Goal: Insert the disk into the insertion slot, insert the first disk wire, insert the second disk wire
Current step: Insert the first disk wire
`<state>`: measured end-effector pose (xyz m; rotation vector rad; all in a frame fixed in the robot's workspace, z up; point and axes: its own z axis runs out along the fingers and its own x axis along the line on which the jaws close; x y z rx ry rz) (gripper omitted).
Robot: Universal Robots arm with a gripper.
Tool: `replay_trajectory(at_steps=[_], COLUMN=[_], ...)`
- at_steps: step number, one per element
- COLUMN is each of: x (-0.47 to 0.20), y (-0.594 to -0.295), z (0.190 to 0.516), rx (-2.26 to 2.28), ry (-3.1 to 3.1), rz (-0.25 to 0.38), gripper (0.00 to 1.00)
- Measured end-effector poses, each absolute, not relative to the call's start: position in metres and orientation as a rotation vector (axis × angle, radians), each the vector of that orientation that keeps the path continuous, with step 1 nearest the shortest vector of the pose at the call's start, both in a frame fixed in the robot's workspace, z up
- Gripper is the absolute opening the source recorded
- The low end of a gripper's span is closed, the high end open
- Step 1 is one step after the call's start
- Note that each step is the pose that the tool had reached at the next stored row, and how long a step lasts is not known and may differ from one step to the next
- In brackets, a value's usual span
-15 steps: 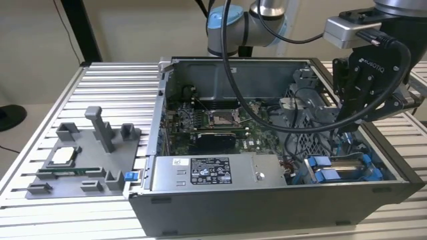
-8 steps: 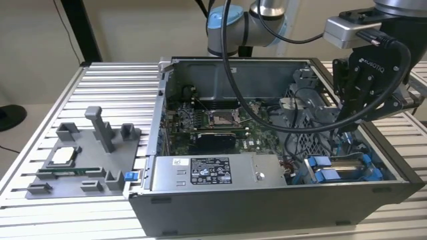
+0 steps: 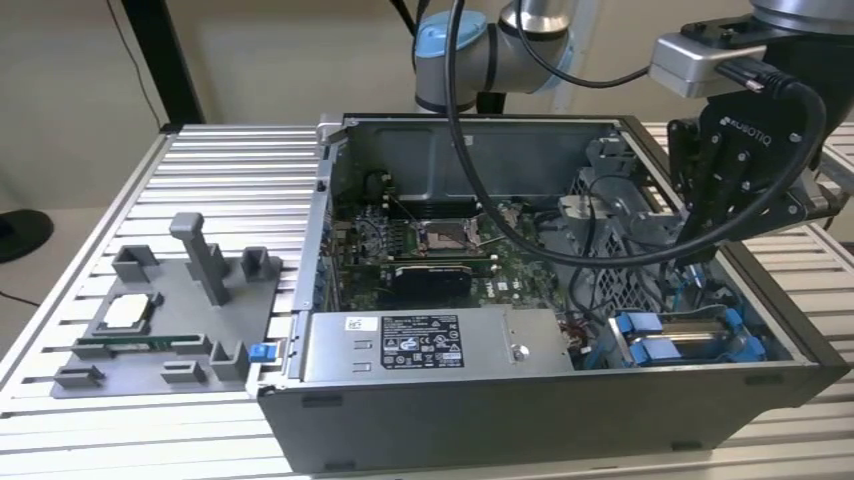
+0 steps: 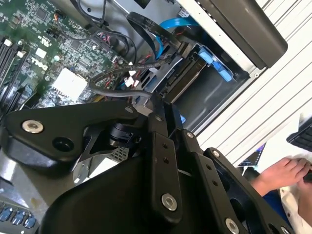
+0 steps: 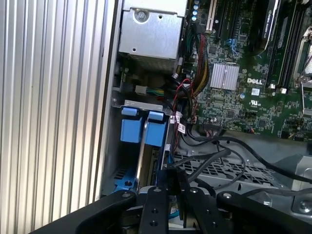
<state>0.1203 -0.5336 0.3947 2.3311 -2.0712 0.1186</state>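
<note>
Inside the computer case (image 3: 534, 420), the disk (image 3: 694, 330) sits in the insertion slot (image 4: 209, 102), fingers (image 4: 163, 156) pressed together nearby.

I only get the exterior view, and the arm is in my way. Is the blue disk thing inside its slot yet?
Observer: Yes. In the first wrist view the silver disk in its bright blue plastic frame sits inside the grey sheet-metal insertion slot.
Operator: Where's the gripper?
Observer: The black gripper hangs close to that disk, beside loose black cables.
Operator: Anyone nearby?
Observer: In the second wrist view a person's hand rests beyond the edge of the slatted metal table.
</note>
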Motion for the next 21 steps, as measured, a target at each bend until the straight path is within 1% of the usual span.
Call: replay_trajectory(at_steps=[14,21], x=[0.1262,0.1263], y=[-0.5392,-0.5402], z=[0.3940,0.3929], rx=[2.303,2.259], ry=[-2.097,-2.156], rz=[0.110,0.095], gripper=[0.00,0.00])
